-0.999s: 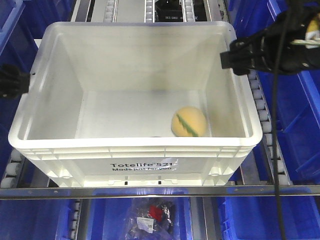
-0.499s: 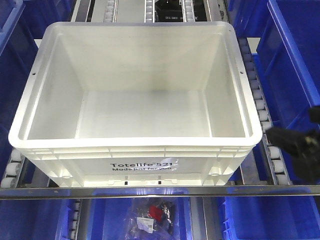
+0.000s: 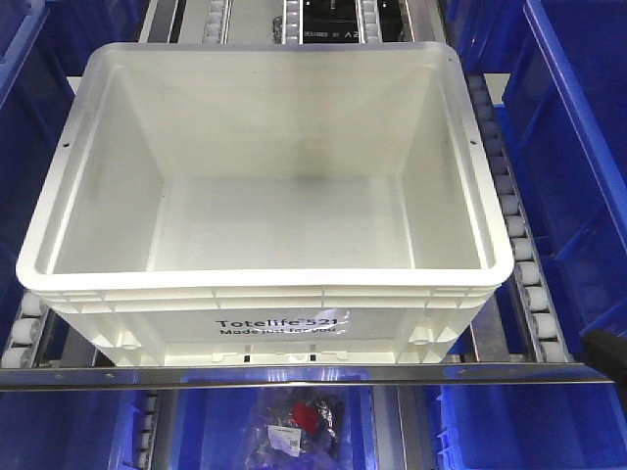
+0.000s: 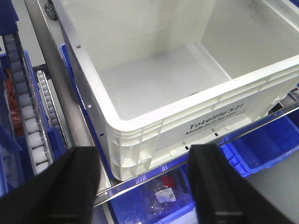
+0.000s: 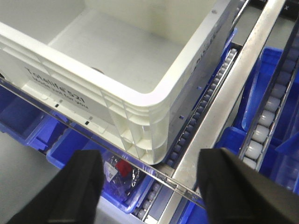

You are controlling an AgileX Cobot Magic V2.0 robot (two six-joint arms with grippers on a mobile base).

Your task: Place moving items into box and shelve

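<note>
Blue bins (image 3: 573, 147) line both sides of the rack, the right ones standing tall and deep, the left ones (image 3: 24, 59) cut off by the frame edge. Roller tracks (image 3: 509, 211) of small white wheels run near to far along each side, and more show at the far end (image 3: 292, 18). A metal rail (image 3: 294, 375) crosses the near edge from left to right. Under it, a lower blue bin (image 3: 196, 431) holds a clear plastic bag (image 3: 294, 431) with something red and dark inside. At the far edge a dark panel (image 3: 338, 20) carries small white lettering, too small to read fully.
</note>
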